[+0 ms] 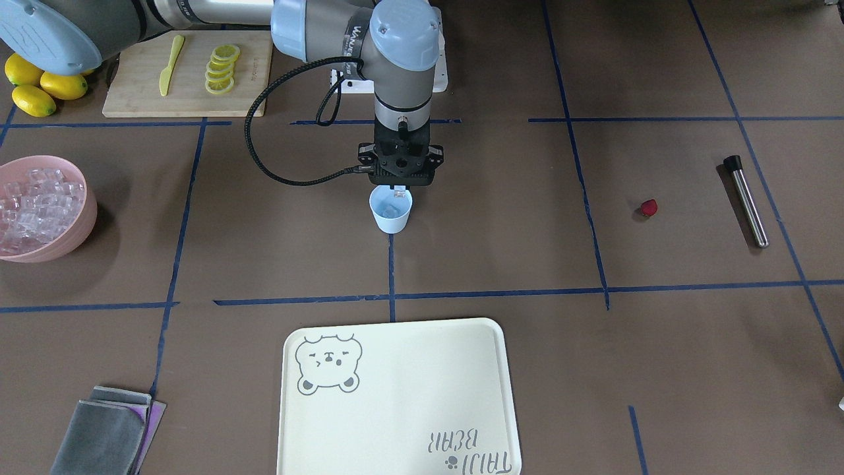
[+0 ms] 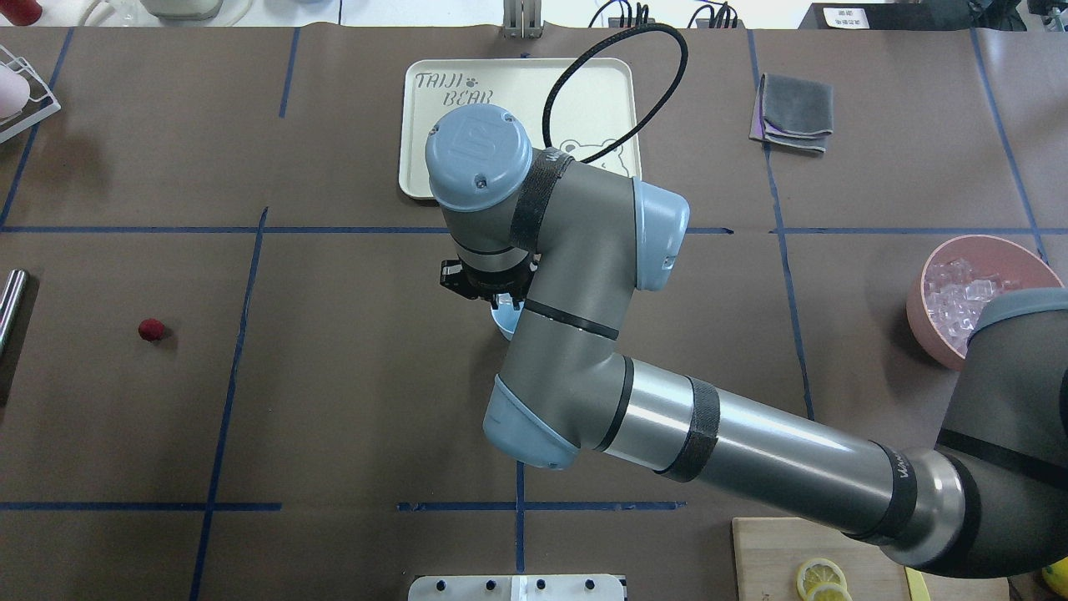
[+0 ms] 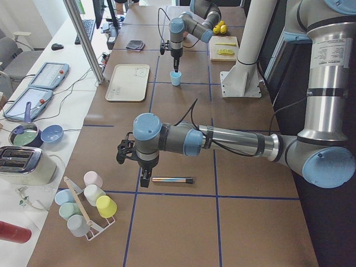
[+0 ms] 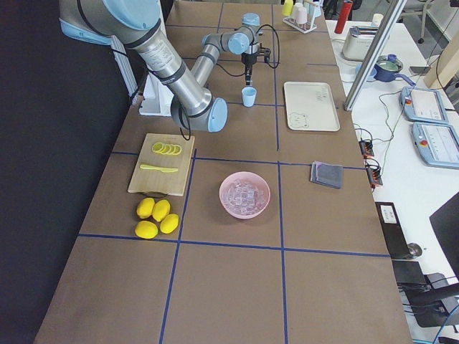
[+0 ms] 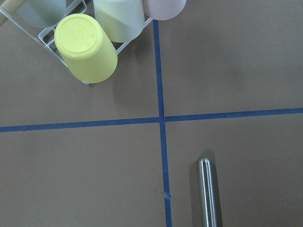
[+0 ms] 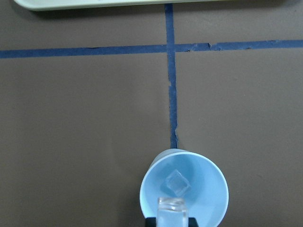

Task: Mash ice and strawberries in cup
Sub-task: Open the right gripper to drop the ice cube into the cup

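The pale blue cup [image 1: 391, 216] stands at the table's middle, with one clear ice cube [image 6: 178, 183] lying inside it. My right gripper [image 1: 399, 190] hangs straight over the cup's mouth, shut on a second ice cube [image 6: 170, 211]. More ice fills the pink bowl [image 1: 84, 221]. The small dark-red strawberry [image 1: 649, 208] lies alone on the table, next to a steel muddler [image 1: 746, 200]. My left gripper [image 3: 146, 179] hovers by that muddler [image 5: 208, 194]; it is wide open.
A cream bear tray [image 1: 395, 396] lies beyond the cup. A cutting board [image 1: 138, 72] carries lemon slices and a yellow knife, with whole lemons [image 1: 39, 89] beside it. Folded grey cloths [image 1: 105, 432] sit at a corner. A rack of upturned cups [image 5: 87, 47] stands near the left gripper.
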Available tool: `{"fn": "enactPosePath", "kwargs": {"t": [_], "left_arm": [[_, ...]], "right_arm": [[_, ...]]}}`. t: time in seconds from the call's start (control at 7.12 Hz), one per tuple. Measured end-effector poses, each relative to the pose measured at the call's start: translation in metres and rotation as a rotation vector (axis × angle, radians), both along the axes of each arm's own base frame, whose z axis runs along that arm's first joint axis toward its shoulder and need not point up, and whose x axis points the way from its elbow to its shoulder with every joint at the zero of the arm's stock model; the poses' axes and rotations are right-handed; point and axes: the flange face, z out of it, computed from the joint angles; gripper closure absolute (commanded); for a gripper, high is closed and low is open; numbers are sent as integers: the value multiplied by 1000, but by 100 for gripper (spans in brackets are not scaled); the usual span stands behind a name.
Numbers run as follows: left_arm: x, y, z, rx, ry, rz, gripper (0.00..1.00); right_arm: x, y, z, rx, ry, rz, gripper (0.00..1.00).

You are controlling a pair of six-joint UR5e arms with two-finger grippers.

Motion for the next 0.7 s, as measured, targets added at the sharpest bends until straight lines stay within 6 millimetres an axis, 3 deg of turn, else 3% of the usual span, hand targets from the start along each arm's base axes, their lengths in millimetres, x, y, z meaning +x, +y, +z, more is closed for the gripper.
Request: {"fn": "enactPosePath", "kwargs": {"t": [0.14, 0.28, 0.42, 0.7], "left_arm": [[0, 0, 0, 0, 0, 0, 0], [0, -1, -1, 1, 0, 0, 0], [1, -1, -1, 1, 0, 1, 0], [2, -2, -1, 1, 0, 3, 0]], "right_arm": [[-1, 0, 3, -3, 5, 0, 82], [-1, 0, 4, -5, 7, -2, 50], [-2, 1, 5, -7, 8, -3, 40], [-2, 1, 8, -12, 12, -5, 34]]}}
